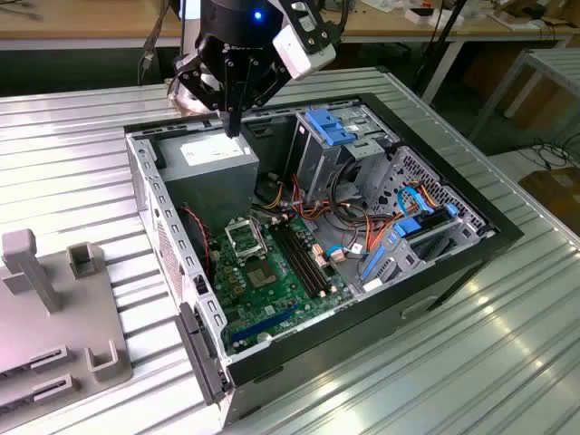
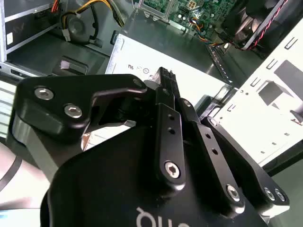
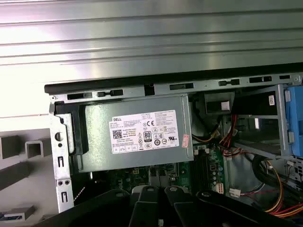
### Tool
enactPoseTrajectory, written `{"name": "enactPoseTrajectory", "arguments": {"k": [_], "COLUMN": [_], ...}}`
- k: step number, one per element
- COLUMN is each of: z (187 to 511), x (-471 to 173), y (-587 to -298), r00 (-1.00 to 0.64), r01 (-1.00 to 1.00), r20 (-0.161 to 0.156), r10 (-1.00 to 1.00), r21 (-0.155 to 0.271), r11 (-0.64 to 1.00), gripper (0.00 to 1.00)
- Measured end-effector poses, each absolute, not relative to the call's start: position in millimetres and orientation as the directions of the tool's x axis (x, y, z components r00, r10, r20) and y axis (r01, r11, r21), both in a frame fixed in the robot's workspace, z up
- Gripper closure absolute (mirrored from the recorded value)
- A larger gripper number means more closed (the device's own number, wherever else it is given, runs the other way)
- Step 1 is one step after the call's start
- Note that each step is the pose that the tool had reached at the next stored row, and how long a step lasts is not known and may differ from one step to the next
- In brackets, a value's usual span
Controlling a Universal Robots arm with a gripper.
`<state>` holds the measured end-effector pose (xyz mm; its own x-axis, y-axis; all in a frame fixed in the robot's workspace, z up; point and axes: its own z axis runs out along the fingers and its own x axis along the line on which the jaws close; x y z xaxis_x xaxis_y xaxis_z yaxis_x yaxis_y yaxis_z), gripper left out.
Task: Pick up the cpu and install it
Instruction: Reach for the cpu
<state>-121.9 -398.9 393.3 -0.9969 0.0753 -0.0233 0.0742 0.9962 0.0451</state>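
A ribbed metal table (image 1: 72, 136) carries the open computer case (image 1: 148, 181), and wooden workbenches (image 1: 91, 23) stand behind it. The exterior view gives the cpu (image 1: 263, 275), flat on the motherboard (image 1: 276, 308) just beside the socket (image 1: 243, 237). In the second wrist view the gripper (image 2: 165, 74) hangs over the power supply (image 2: 199, 78), fingers drawn narrow together.

A workshop: open computer case (image 1: 149, 186) on a ribbed metal table (image 1: 63, 154)

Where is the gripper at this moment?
The gripper hangs above the grey power supply, in the open computer case's far corner on the exterior view's left.
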Motion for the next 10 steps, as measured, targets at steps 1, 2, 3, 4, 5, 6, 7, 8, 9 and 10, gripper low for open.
{"name": "enactPoseTrajectory", "arguments": {"k": [1, 2, 3, 4, 5, 6, 7, 8, 9, 10], "z": [393.3, 393.3, 393.3, 393.3, 393.3, 393.3, 393.3, 393.3, 393.3, 393.3], "x": [-121.9, -121.9, -121.9, -121.9, -122.1, -123.0, -123.5, -124.0, -124.3, -124.3], "y": [-398.9, -398.9, -398.9, -398.8, -398.8, -398.8, -398.8, -398.8, -398.8, -398.8], "r00": [-0.997, -0.997, -0.997, -0.997, -0.997, -0.997, -0.997, -0.997, -0.997, -0.997], "r01": [0.074, 0.074, 0.074, 0.074, 0.074, 0.074, 0.074, 0.074, 0.074, 0.074], "r20": [-0.023, -0.023, -0.023, -0.023, -0.023, -0.023, -0.023, -0.023, -0.023, -0.023], "r10": [0.075, 0.075, 0.075, 0.075, 0.075, 0.075, 0.075, 0.075, 0.075, 0.075], "r21": [0.045, 0.045, 0.045, 0.045, 0.045, 0.045, 0.045, 0.045, 0.045, 0.045], "r11": [0.996, 0.996, 0.996, 0.996, 0.996, 0.996, 0.996, 0.996, 0.996, 0.996], "gripper": [0.89, 0.89, 0.89, 0.89, 0.89, 0.89, 0.89, 0.89, 0.89, 0.89]}}
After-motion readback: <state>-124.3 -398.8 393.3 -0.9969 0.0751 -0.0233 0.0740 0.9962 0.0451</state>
